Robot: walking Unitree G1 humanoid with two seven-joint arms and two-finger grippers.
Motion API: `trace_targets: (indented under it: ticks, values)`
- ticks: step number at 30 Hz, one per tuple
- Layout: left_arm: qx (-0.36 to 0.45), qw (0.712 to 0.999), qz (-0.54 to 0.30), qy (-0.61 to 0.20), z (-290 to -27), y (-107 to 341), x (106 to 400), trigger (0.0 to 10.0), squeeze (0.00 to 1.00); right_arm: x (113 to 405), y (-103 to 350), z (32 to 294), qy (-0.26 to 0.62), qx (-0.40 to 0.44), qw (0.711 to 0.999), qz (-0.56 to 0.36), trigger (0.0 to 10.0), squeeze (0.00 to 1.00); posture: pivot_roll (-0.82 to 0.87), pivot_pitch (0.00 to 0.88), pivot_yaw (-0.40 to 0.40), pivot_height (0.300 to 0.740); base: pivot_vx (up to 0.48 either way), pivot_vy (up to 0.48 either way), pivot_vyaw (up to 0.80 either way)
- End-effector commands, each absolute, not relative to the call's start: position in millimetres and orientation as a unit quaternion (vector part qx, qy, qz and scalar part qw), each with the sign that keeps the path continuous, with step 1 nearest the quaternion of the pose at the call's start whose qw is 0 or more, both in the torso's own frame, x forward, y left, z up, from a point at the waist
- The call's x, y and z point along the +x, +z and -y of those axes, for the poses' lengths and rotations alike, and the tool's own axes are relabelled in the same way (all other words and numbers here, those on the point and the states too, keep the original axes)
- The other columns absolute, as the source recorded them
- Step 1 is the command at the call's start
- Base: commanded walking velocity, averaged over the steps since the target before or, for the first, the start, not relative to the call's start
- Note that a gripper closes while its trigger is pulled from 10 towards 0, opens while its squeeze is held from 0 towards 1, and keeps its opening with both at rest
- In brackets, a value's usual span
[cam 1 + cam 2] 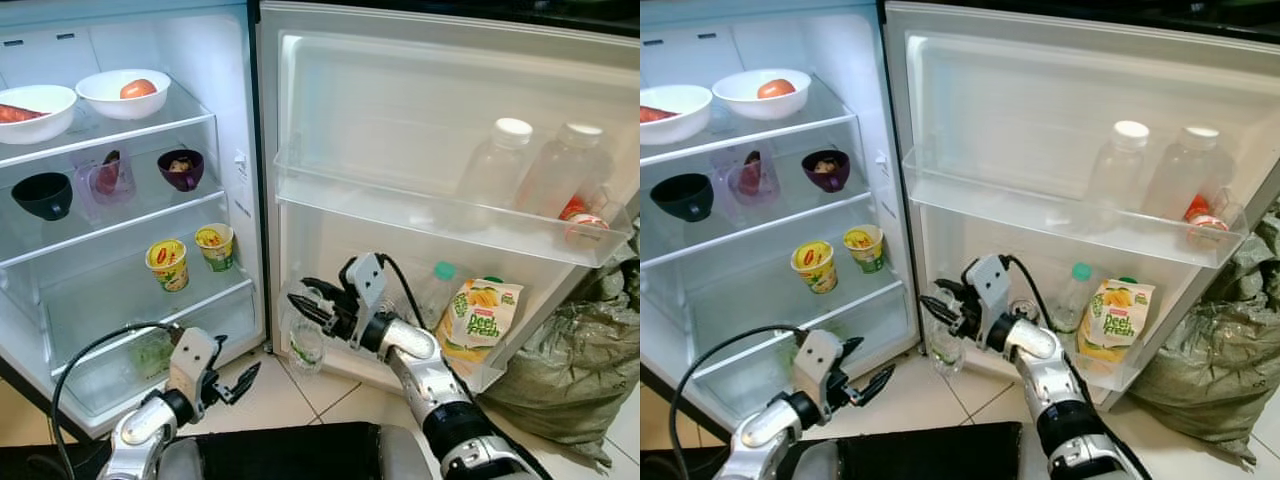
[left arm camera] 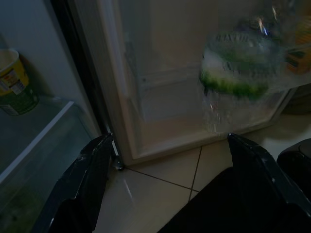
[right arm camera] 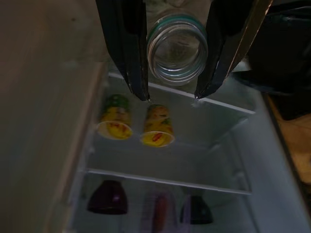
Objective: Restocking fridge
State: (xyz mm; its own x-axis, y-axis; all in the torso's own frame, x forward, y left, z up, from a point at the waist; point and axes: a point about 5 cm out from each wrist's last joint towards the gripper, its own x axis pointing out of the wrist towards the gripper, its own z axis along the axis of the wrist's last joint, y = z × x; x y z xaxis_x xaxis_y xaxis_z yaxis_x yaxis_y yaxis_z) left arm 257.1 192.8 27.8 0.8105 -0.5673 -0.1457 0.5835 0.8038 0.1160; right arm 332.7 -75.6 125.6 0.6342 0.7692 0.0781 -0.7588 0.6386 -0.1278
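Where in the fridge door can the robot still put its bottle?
Lower door shelf: bare at its near end, left of the green-capped bottle and juice pouch. Upper door shelf: bare left of two white-capped bottles. Right end effector holds the bottle by that lower gap.

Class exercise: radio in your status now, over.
Right gripper shut on clear bottle by lower door shelf. Left gripper open, low, idle. Juice pouch already there.

Clear plastic bottle (image 1: 305, 340) – green-banded label, upright, held low in front of the open fridge door's (image 1: 420, 110) bottom shelf, near its inner end, above the floor tiles. Open mouth with a teal neck ring – black fingers (image 3: 127, 48) on either side.
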Motion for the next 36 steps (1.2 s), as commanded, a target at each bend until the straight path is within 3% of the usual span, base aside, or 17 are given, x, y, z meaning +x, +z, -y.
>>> trace_targets:
  ticks: [1,9,23,36]
  values:
    - [0.079,0.95,-0.049,-0.297,-196.2,27.8,253.6,10.0,0.0,337.5,137.1,74.6,0.402,-0.07,0.909,0.087,10.0,0.0,0.0,0.1,-0.076,0.438,0.0,0.0,0.0]
    - [0.08,0.953,-0.049,-0.289,-201.4,27.4,248.1,10.0,0.0,339.5,150.4,74.3,0.353,-0.086,0.919,0.149,10.0,0.0,0.01,0.117,-0.081,0.438,0.0,0.0,0.0]
    - [0.082,0.953,-0.054,-0.287,-204.1,27.6,235.6,10.0,0.0,351.5,176.2,72.5,0.278,0.047,0.942,0.181,10.0,0.0,0.03,0.156,-0.079,0.438,0.0,0.0,0.0]
    - [0.081,0.95,-0.05,-0.296,-197.3,31.2,234.8,10.0,0.0,341.6,156.5,68.2,0.261,-0.007,0.946,0.195,10.0,0.0,0.04,0.175,-0.078,0.438,0.0,0.0,0.0]
